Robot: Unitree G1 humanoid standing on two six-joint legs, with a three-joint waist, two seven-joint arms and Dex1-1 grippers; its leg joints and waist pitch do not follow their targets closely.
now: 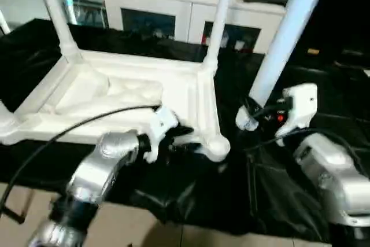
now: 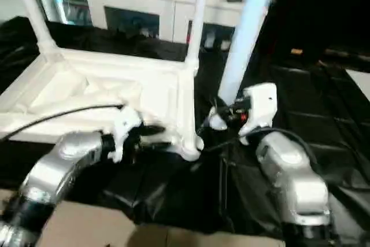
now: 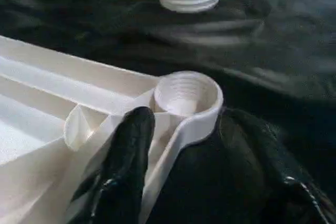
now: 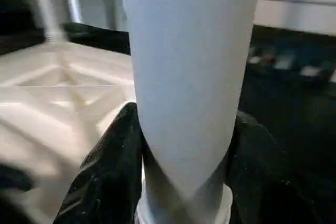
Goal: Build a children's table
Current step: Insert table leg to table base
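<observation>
On black sheet (image 1: 191,201), head views: upturned tabletop (image 1: 115,93), two legs upright in far sockets. Left gripper (image 1: 184,137) at near corner socket (image 1: 217,146). No readable writing.

Left wrist: fingers (image 3: 128,150) straddle tabletop rim, not clenched.

Right wrist: right gripper (image 4: 184,182) grasps loose leg (image 4: 189,77).

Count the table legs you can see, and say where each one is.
3. Two stand in the tabletop's far corner sockets; the right gripper holds the third. More may be hidden.
</observation>
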